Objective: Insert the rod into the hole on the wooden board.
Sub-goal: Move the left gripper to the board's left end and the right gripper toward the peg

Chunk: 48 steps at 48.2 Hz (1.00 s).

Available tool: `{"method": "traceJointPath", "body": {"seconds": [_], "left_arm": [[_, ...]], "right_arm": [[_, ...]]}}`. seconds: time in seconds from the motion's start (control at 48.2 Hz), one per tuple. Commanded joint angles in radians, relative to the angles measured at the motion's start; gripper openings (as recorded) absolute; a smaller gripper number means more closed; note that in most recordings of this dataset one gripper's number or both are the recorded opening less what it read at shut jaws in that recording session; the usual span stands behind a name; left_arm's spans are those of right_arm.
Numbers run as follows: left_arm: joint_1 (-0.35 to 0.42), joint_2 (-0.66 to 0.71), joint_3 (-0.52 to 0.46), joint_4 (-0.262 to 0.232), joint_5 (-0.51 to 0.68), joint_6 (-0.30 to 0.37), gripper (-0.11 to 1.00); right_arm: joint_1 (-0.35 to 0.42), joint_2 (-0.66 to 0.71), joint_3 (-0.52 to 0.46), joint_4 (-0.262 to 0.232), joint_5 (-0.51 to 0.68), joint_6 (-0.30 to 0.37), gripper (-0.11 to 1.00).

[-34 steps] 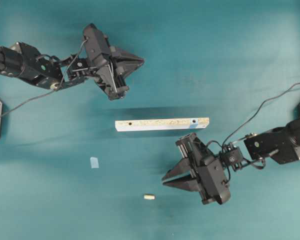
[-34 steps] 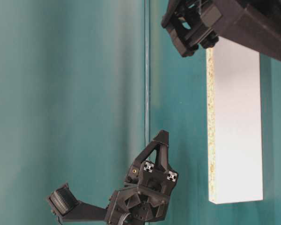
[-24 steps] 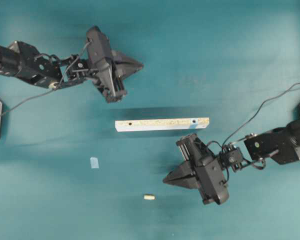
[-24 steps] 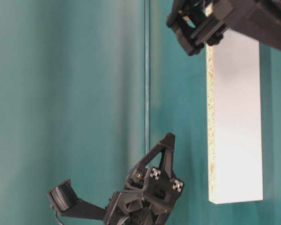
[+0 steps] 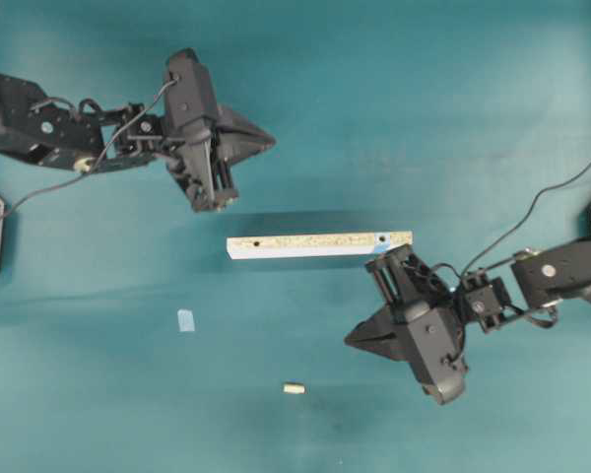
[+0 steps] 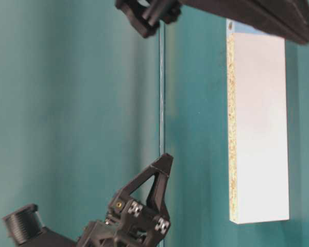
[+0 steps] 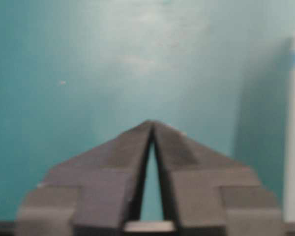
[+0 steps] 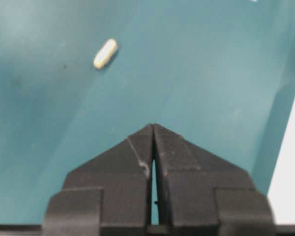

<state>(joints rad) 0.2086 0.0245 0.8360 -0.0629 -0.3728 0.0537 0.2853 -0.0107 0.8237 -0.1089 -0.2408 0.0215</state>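
Rod [image 5: 294, 388] lies loose on the teal table [image 5: 473, 99], nearest my side of the overhead view, nothing touching it. In the right wrist cam it's up and left of the tips, well apart from them.

Right gripper [image 5: 349, 340] sits near the rod, tips pointing its way. Fingers pressed together w/ nothing between them, so it's clenched empty. I read the step as pre-grasp: rod not picked up yet, nothing inserted. Next move, as I judge it: leave the rod for now, bring the right gripper to the board's right end and the left gripper to its left end. Rod is small and round, so it could roll or slip if the pinch lands off-centre.

Small pale-blue square [image 5: 185, 320] lies left of the rod, apart from it. Not part of the job.

Further out, the board [image 5: 318, 244] stands on its long edge mid-table, speckled face up, white side showing in the low cam. One hole near the left end [image 5: 256, 242], another at the right end by the blue mark [image 5: 382, 238]. Both look empty.

Farthest, left gripper [image 5: 273, 140] hangs beyond the board, clear of it. Tips meet at the front, thin gap behind, holding nothing. Prob. needs to steady the board next.

No bins or trays in view.
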Motion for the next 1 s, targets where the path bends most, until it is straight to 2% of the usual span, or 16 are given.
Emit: {"method": "traceJointPath", "body": {"seconds": [0.0, 0.083, 0.187, 0.332, 0.436, 0.519, 0.581, 0.726, 0.768, 0.975], "left_arm": [[-0.029, -0.055, -0.008, 0.003, 0.032, 0.003, 0.25], [-0.054, -0.078, -0.009, 0.003, 0.064, 0.003, 0.35], [-0.092, -0.101, -0.012, 0.003, 0.1, 0.005, 0.4], [-0.146, -0.118, -0.017, 0.003, 0.153, 0.002, 0.46], [-0.176, -0.12, -0.023, 0.003, 0.196, -0.003, 0.66], [-0.19, -0.115, -0.032, 0.0, 0.233, -0.009, 0.87], [-0.195, -0.109, -0.038, 0.0, 0.258, -0.018, 0.96], [-0.201, -0.087, -0.041, 0.0, 0.268, -0.032, 0.99], [-0.201, -0.078, -0.043, 0.0, 0.268, -0.032, 0.99], [-0.202, -0.044, -0.044, 0.0, 0.268, -0.034, 0.99]], "right_arm": [[0.011, -0.048, -0.031, 0.0, 0.081, 0.002, -0.01], [0.015, -0.054, -0.058, 0.002, 0.169, 0.011, -0.01], [0.018, -0.052, -0.107, 0.0, 0.273, 0.049, -0.01], [0.02, -0.049, -0.166, 0.0, 0.385, 0.149, 0.0], [0.023, -0.044, -0.184, 0.0, 0.43, 0.215, 0.01], [0.026, -0.041, -0.19, 0.0, 0.456, 0.265, 0.13], [0.029, -0.041, -0.199, 0.0, 0.471, 0.293, 0.28], [0.034, -0.032, -0.235, 0.0, 0.538, 0.328, 0.71], [0.035, -0.028, -0.25, 0.0, 0.568, 0.33, 0.8], [0.038, 0.028, -0.357, 0.0, 0.727, 0.334, 0.81]]}}
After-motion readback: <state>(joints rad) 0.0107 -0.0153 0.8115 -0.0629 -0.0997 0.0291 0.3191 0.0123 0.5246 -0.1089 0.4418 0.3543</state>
